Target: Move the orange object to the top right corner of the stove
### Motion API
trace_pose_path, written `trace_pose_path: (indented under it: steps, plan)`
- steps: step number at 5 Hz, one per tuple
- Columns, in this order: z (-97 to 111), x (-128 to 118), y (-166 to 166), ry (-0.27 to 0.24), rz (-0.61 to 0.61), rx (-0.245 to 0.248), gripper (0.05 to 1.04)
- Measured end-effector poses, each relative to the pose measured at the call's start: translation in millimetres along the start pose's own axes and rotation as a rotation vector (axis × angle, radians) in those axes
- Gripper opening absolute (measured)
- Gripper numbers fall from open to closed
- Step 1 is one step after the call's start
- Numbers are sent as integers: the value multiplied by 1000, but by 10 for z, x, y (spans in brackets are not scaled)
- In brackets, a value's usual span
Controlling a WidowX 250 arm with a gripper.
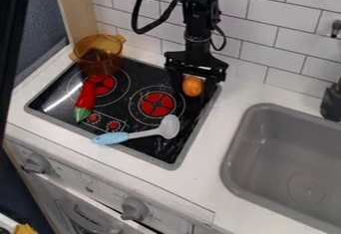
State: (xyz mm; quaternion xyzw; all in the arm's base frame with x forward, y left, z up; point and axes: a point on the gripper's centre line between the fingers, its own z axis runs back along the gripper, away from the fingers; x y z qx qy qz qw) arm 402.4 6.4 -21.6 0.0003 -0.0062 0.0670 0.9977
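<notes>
Looks like smooth, glossy black glass on the stove top, with see-through amber plastic for the pot and shiny plastic for the pepper. Seems smooth on the orange object, plasticky on the spoon, matt on the sink, and lightly glossy on the wall tiles.

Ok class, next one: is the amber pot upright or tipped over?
Upright: the amber pot sits with its open rim facing up and its base down on the stove.
</notes>
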Motion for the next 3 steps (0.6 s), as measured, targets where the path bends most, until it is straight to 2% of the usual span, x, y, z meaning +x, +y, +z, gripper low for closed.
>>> trace_pose_path:
  steps: [1, 2, 3]
  plan:
    - [106, -28, -15, -6, -18, -12, 999]
    - [371, -14, -35, -33, -24, -27, 999]
    - [598, -32, -14, -60, -24, -79, 999]
